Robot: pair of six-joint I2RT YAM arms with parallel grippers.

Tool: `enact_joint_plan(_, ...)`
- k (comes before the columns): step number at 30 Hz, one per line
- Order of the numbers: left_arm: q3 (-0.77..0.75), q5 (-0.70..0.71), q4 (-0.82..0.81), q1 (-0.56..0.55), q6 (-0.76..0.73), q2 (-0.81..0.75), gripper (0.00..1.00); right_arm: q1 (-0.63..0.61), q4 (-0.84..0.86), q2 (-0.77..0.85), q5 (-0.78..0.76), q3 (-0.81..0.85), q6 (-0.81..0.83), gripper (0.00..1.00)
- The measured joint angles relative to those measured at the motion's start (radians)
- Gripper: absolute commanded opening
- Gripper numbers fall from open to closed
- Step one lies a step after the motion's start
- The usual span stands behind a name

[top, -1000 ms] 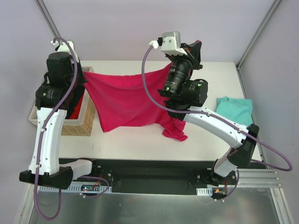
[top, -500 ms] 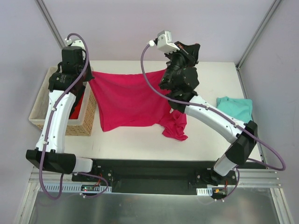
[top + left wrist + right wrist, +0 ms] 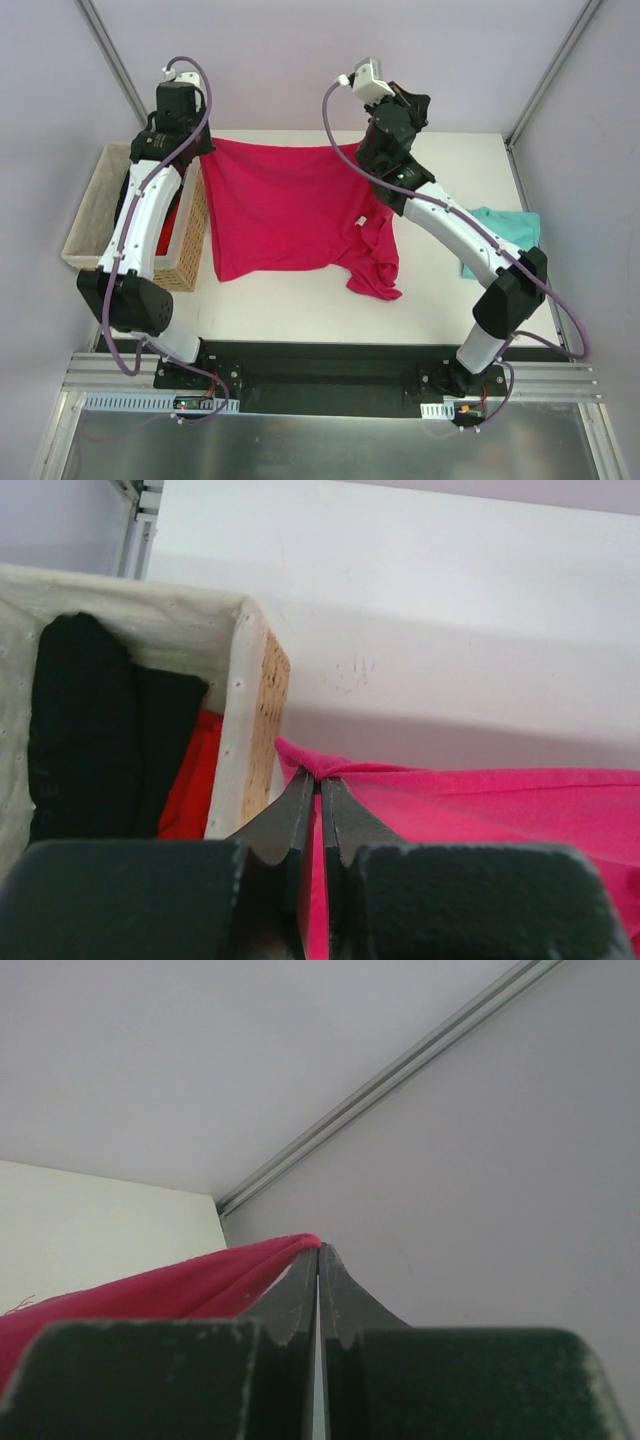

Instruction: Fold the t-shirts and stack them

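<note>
The magenta t-shirt [image 3: 280, 215] hangs stretched between my two grippers over the back of the table, its lower part and a bunched sleeve trailing onto the tabletop. My left gripper [image 3: 205, 148] pinches the shirt's far left corner [image 3: 320, 772], jaws shut on the cloth. My right gripper [image 3: 372, 150] is shut on the far right corner [image 3: 305, 1243], high near the back wall. The teal t-shirt [image 3: 500, 232] lies crumpled at the table's right edge, partly behind the right arm.
A wicker basket [image 3: 190, 240] with a white liner stands at the table's left, holding a black garment [image 3: 90, 730] and a red cloth [image 3: 190, 780]. The back wall and frame posts are close behind both grippers.
Both grippers have moved toward the back wall with the magenta shirt, lowering its top edge. The shirt's hem has stayed in about the same place on the table.
</note>
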State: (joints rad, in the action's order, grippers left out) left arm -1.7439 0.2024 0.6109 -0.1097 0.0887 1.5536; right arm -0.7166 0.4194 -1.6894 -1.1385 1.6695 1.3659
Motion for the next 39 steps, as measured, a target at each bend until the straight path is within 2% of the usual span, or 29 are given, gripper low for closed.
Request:
enact_joint_plan(11,-0.202,-0.039,-0.016,0.000,-0.008,0.276,0.00,0.137,-0.210,-0.139,0.112,0.126,-0.213,0.01)
enact_joint_plan(26,-0.312,-0.064,-0.026,0.000,-0.011,0.470,0.00,0.217,-0.400,-0.367,0.225,0.248,-0.418,0.01)
enact_joint_plan(39,-0.343,-0.075,-0.029,0.000,-0.011,0.556,0.00,0.263,-0.492,-0.427,0.258,0.256,-0.511,0.01)
